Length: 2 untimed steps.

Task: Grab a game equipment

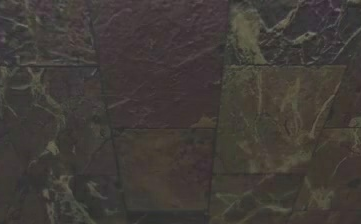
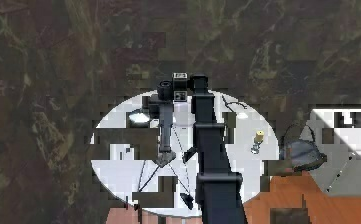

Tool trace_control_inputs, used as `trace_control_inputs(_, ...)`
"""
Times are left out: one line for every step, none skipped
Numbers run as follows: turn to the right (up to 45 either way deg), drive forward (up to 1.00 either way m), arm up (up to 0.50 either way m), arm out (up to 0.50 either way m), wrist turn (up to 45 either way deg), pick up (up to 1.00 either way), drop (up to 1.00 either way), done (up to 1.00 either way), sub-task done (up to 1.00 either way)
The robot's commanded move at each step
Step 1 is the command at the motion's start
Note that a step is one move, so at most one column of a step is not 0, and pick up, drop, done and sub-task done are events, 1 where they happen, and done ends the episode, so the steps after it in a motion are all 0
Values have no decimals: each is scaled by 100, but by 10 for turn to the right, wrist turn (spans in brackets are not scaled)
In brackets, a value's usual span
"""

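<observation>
Since the fingers look the same whatever they are doing, I cannot tell whether the claw (image 2: 164,150) is spread or pressed together. With the white top right behind it, I cannot tell whether it holds anything either.

It sits at the far end of the arm (image 2: 210,150), which reaches out across a round white surface (image 2: 113,165). My guess is that the arm is run out this far because the target lies toward the middle of that top rather than at its rim.

Game equipment: nothing here has a shape I would confidently call that. I judge it is among the small items on the surface.
- A small pale yellowish item (image 2: 257,140) stands to the arm side view's right of the arm, apart from the claw.
- A small dark item (image 2: 229,121) is just beside the arm.

I can't say whether the claw is over or touching either one.

Past the rim to the right is a white boxy piece (image 2: 340,135) with a dark grey object (image 2: 306,155) against it. Brown wood (image 2: 288,190) sits low in the view, probably seating drawn up.

The forward view has dark marbled floor tiles (image 1: 168,100).

Judgement: grasp stage, unconfirmed.
</observation>
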Motion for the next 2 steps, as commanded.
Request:
trace_control_inputs(0,0,0,0,450,0,0,0,0)
trace_control_inputs(0,0,0,0,450,0,0,0,0)
